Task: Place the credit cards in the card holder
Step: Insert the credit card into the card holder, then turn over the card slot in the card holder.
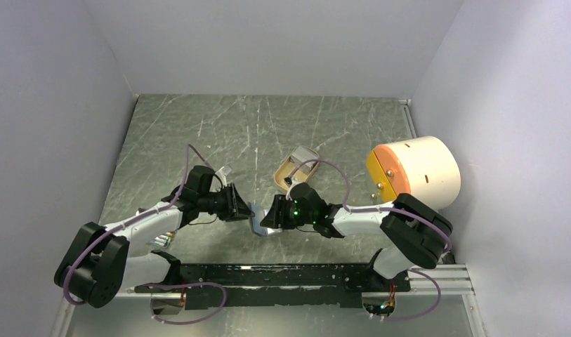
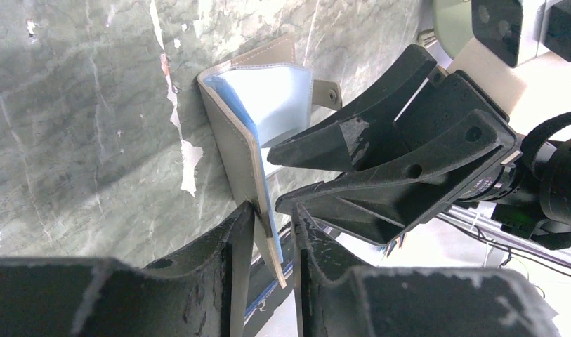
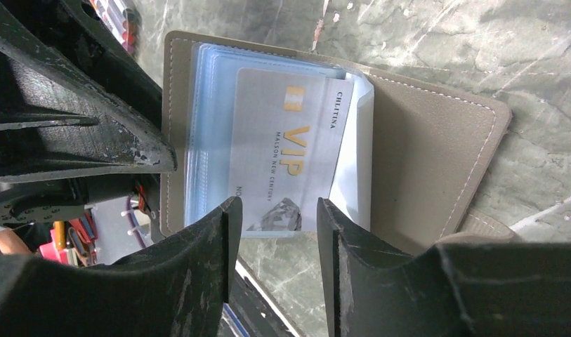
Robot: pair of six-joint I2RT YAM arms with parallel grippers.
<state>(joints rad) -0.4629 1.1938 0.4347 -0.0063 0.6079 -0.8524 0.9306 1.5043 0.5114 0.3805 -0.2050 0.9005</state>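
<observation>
The card holder [image 1: 258, 222] stands open on its edge between my two grippers, grey-olive outside [image 2: 233, 140] with bluish clear sleeves [image 2: 275, 98]. A pale credit card [image 3: 289, 147] printed "VIP" sits in a sleeve against the open cover [image 3: 423, 154]. My left gripper [image 1: 239, 203] [image 2: 272, 210] is open a little around the cover's lower edge; one finger touches it and the other stands just apart. My right gripper [image 1: 268, 214] [image 3: 272, 203] is open. Its fingertips flank the card's lower end without touching it.
A tan oval tray [image 1: 296, 168] lies just behind the grippers. A big cream cylinder with an orange face [image 1: 416, 172] stands at the right. A pack of coloured markers [image 1: 159, 240] lies by the left arm. A black rail [image 1: 282, 274] runs along the near edge, and walls close three sides.
</observation>
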